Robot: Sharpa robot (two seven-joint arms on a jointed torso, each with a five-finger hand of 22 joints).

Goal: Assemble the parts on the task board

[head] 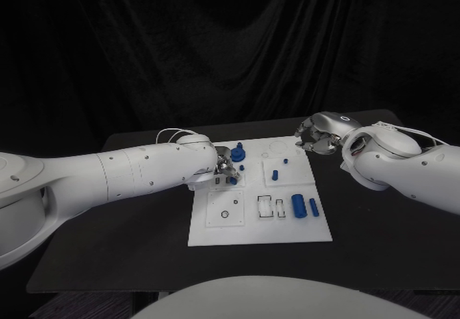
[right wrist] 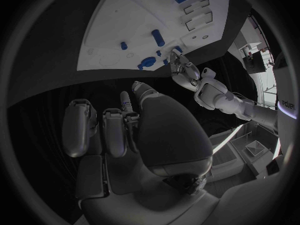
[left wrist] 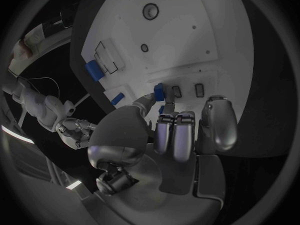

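While the task board [head: 257,206] lay mid-table with its long side running away from the robot, worked from the left. Left hand [head: 223,170] low over the board's far-left part, pinching a small blue part [left wrist: 159,91] at its fingertips, just above two small rectangular slots [left wrist: 187,90]. Right hand [head: 319,135] off the board's far right corner, fingers curled in, holding nothing. Blue cylinder [head: 299,205] lying loose near the right edge, long axis along the board. Judged nearer: the left hand.
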